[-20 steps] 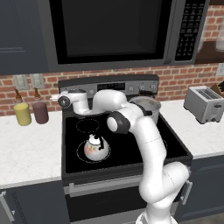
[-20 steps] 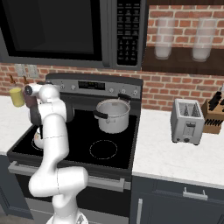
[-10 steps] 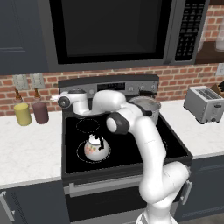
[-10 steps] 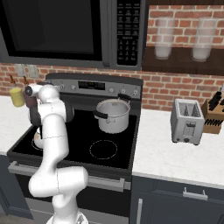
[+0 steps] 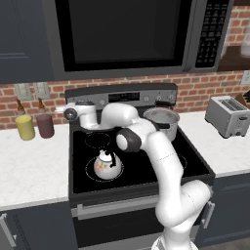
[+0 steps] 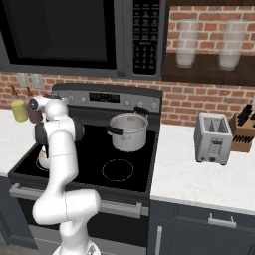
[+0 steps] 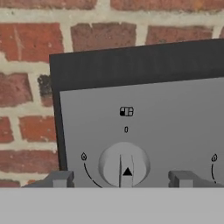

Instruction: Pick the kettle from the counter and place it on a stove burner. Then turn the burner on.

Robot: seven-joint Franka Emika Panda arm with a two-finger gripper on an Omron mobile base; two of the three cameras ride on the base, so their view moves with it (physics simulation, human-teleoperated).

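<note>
The small round white kettle (image 5: 107,165) with faint pink floral marks, a black arched handle and a black lid knob is sitting upright on the black glass cooktop (image 5: 146,166), inside the large white-outlined burner circle (image 5: 90,171) at the front left. In the right base view the kettle is mostly hiding behind the white arm. The larger grey steel pot (image 6: 128,131) is standing on the back right burner, well apart from the kettle.

The white arm is reaching over the cooktop toward the grey control panel (image 7: 144,131) at the back of the stove, the gripper (image 7: 121,178) facing the leftmost round grey knob (image 7: 124,165). In the hand view the jaws are standing wide, one dark finger tip (image 7: 60,178) on each side of the knob and apart from it, gripping nothing.

The white stone-look countertop (image 5: 29,166) is lying to the left of the stove, carrying a yellow jar (image 5: 25,127) and a dark maroon jar (image 5: 45,125) against the brick wall. A silver toaster (image 6: 213,138) is resting on the countertop to the right.
</note>
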